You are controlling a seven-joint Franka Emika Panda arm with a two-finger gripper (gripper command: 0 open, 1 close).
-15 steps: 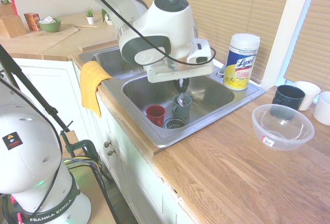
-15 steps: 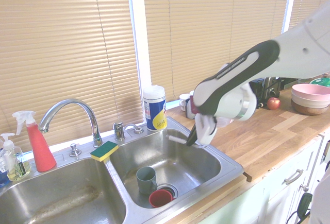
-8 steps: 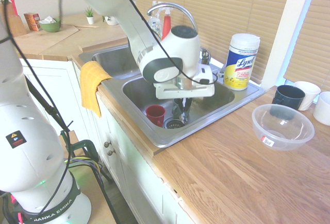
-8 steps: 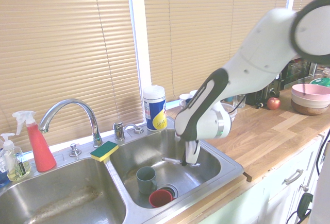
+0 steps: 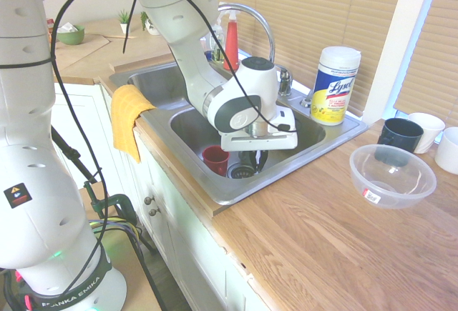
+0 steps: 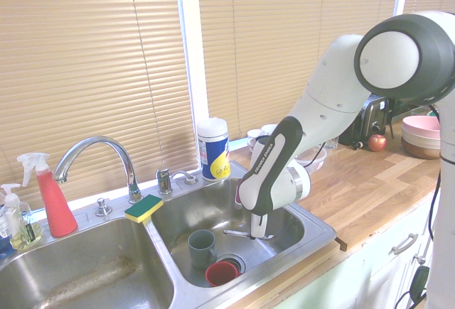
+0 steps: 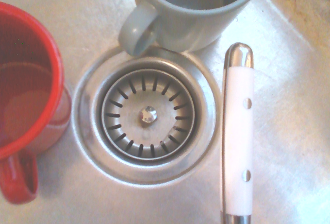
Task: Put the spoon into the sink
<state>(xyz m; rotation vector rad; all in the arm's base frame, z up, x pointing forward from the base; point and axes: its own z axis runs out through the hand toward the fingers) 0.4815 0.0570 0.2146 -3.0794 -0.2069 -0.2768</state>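
Two mugs sit on the floor of the right-hand basin of the sink [image 6: 313,218], a grey-green mug [image 6: 202,248] and a red mug [image 6: 222,273], both close to the round drain strainer [image 7: 148,114]. The gripper [image 6: 257,234] hangs low inside that basin, pointing almost straight down, its fingers clamped together on the spoon [image 6: 237,234], which juts out sideways from them just above the steel floor. In the wrist view the spoon's white handle with its metal tip runs alongside the strainer, with the grey-green mug beyond its end. By my reading the carrying step is all but done and the release is what stands in hand: the spoon is already within the sink's walls, though whether it touches the bottom cannot be told. The next move calls for parting the fingers so the spoon drops flat beside the drain, then lifting the hand straight up without knocking either mug.
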